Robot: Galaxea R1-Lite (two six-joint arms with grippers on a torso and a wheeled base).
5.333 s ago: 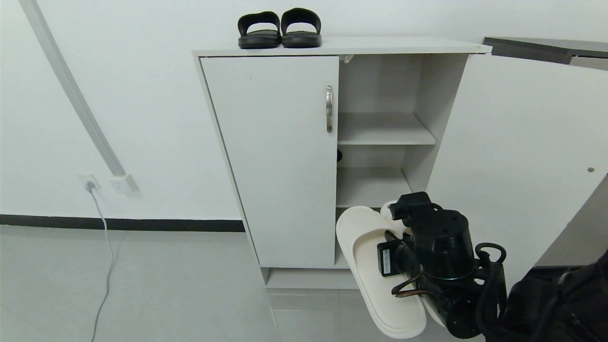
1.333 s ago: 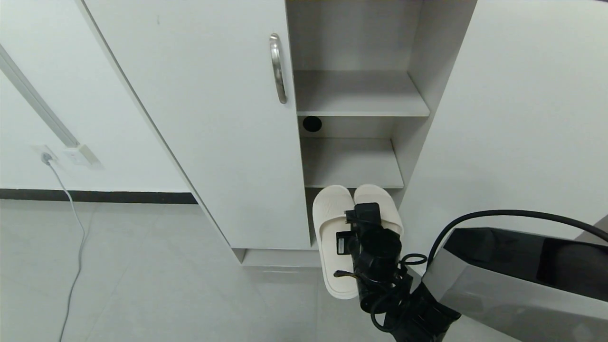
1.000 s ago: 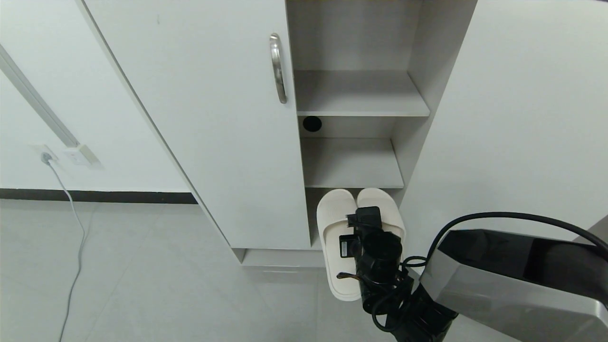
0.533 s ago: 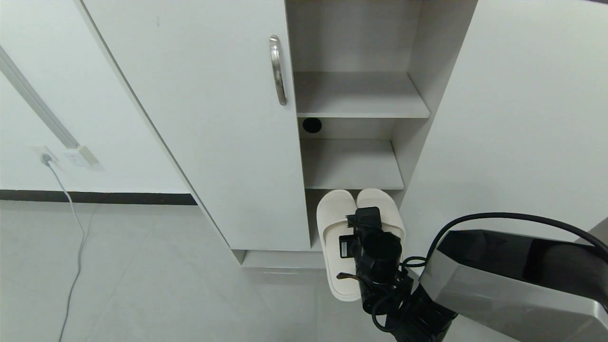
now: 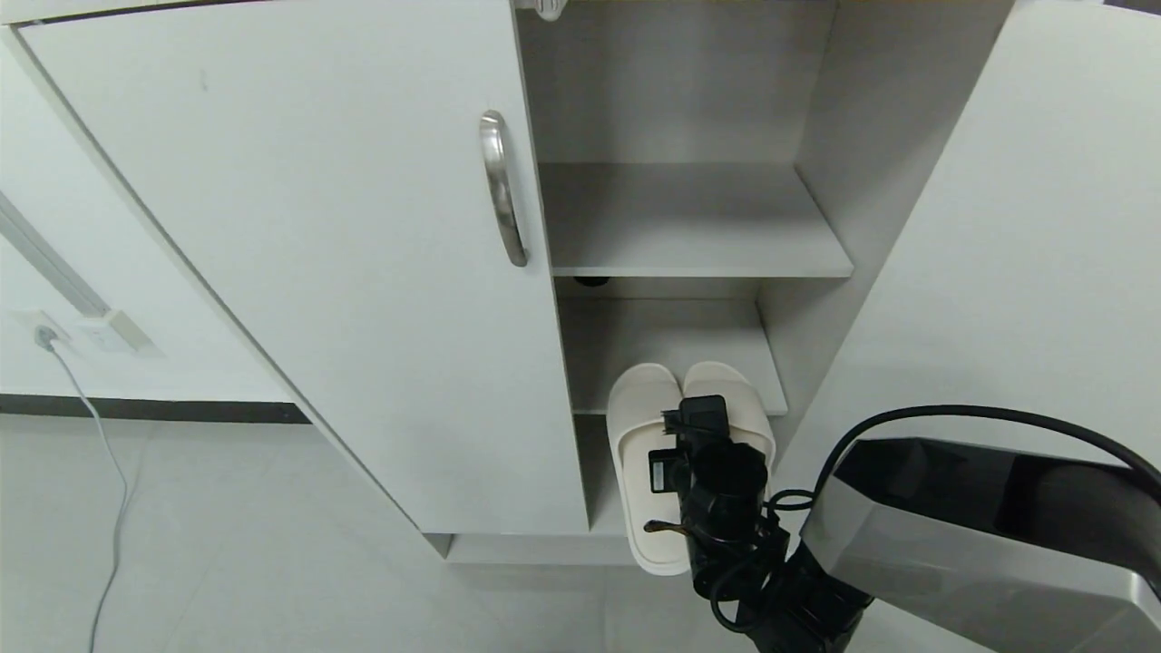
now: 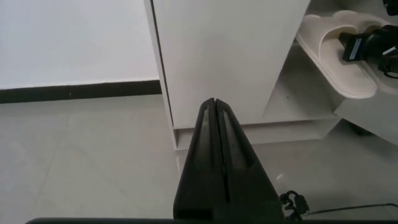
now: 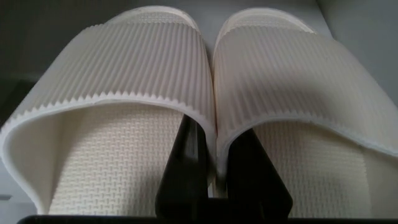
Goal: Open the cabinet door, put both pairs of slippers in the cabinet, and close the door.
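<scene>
Here, a pair of white slippers is held side by side before the cabinet, toes at the front edge of its lower shelf, beside the opened door. The right gripper is clamped on the two inner strap edges, which are pressed together between its fingers. The left gripper is seen closed and empty, low near the cabinet's base. The slippers are judged to be light, soft, bendable foam. The ribbed straps are thought the surest hold, though the unsupported heels may droop.
</scene>
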